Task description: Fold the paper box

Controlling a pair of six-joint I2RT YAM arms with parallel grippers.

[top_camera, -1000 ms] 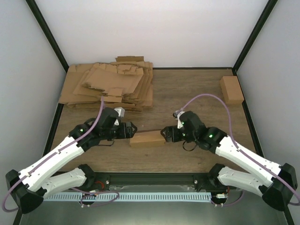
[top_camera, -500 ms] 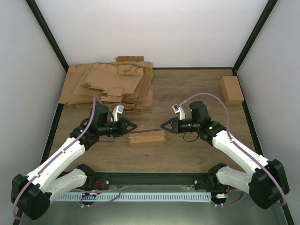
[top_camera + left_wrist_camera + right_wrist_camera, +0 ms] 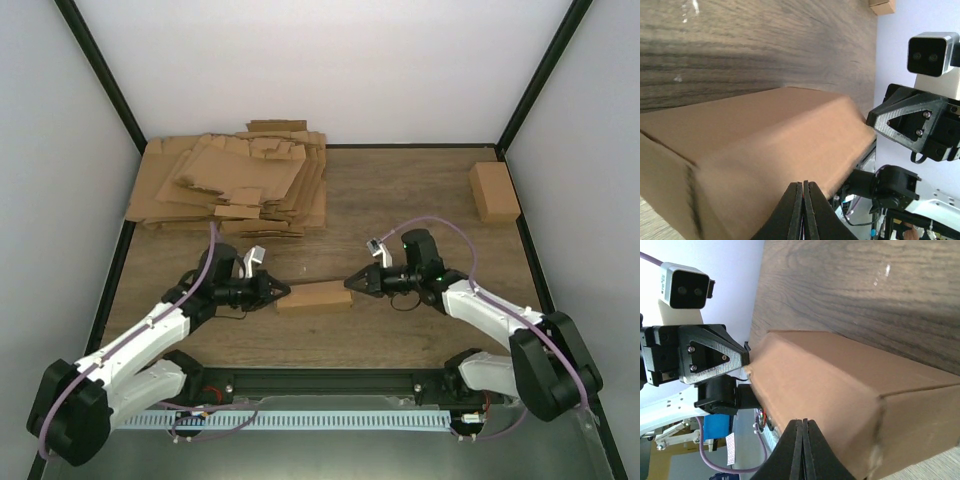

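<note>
The paper box (image 3: 314, 297), a plain brown cardboard carton folded into a small rectangular block, lies on the dark wood-grain surface (image 3: 420, 190) between both arms, near the front. The left gripper (image 3: 284, 290) and right gripper (image 3: 351, 283) each have their jaws pinched together, empty, with tips right at opposite short ends. Probably best to press evenly from both sides so it doesn't skid or buckle. It's matte cardboard with crisp creases and slightly soft corners.

Left tool (image 3: 281, 290) and right tool (image 3: 351, 283) — back down against the paper box (image 3: 314, 297).
</note>
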